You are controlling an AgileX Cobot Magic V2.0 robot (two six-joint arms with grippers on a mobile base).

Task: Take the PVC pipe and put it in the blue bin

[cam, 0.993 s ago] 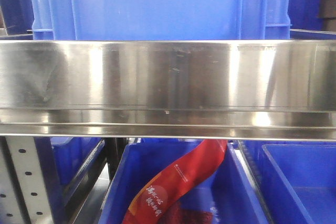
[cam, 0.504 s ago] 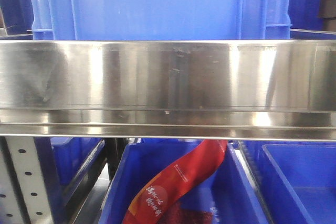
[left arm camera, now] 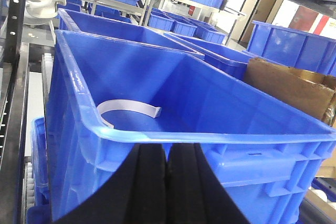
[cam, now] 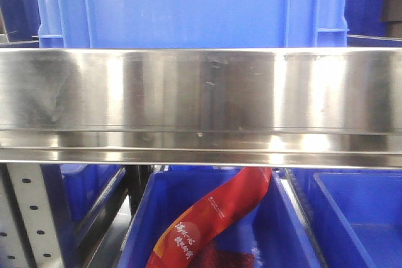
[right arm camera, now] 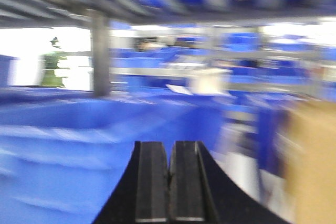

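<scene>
— Looking ahead, what do you get?
— A steel shelf rail [cam: 201,101] and blue bins; no arms.
— Left wrist?
— Your left gripper [left arm camera: 166,182], pads pressed together and empty, sits just outside the blue bin [left arm camera: 210,135]; the PVC pipe [left arm camera: 128,107] already lies inside it.
— Right wrist?
— Blurred; right gripper [right arm camera: 169,182] looks closed, empty. You're probably done; just retract.

the left black padded gripper [left arm camera: 167,166] is pressing its fingers together, gripping nothing; the right black padded gripper [right arm camera: 169,169] is doing likewise.
</scene>
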